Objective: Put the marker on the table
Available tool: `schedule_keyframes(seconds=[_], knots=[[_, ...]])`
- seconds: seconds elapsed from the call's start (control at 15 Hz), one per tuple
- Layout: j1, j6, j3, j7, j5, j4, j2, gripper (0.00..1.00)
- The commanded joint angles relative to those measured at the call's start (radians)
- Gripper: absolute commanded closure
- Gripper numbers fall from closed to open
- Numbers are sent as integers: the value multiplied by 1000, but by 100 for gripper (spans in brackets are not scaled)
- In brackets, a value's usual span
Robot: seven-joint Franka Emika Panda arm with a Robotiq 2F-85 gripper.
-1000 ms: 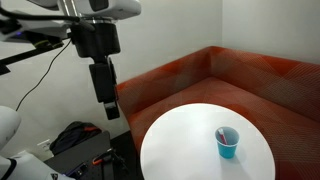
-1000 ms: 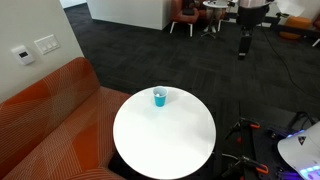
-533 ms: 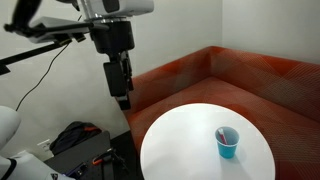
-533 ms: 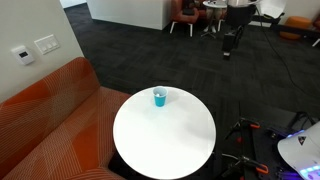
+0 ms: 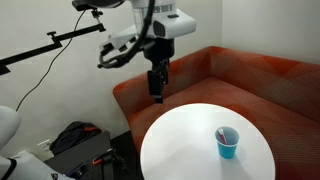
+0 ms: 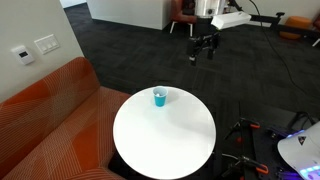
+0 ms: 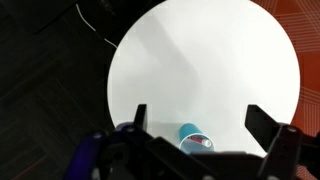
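We find the pinkish-red stick-shaped marker (image 5: pixel 222 133) standing in the light-blue plastic cup (image 5: pixel 228 146). Its long axis is close to upright with a slight lean, and its top end sits inside the cup. The cup stands on the round white desk (image 5: pixel 180 145); the marker is not yet on the desk's surface.

The black two-finger end effector (image 5: pixel 157 88) hangs high with its fingers pointing down, well apart from the cup. In the wrist view its fingers (image 7: pixel 140 118) stand wide apart with nothing between them, and the cup (image 7: pixel 195 141) sits low in the picture between the two.

In our judgement the marker lies ahead of and below the end effector. The coming move calls for travel over the desk, then a descent along the marker's axis onto its top end.
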Motion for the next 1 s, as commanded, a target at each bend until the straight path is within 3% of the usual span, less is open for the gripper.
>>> schedule_keyframes(seconds=[0.0,0.13,0.47,0.93], knots=[[4,56,-5,93,68,85,123,0],[7,59,-7,61,52,45,90,0],[9,73,-10,65,72,81,145,0],[-11,169,-49,236,266,130,226,0]])
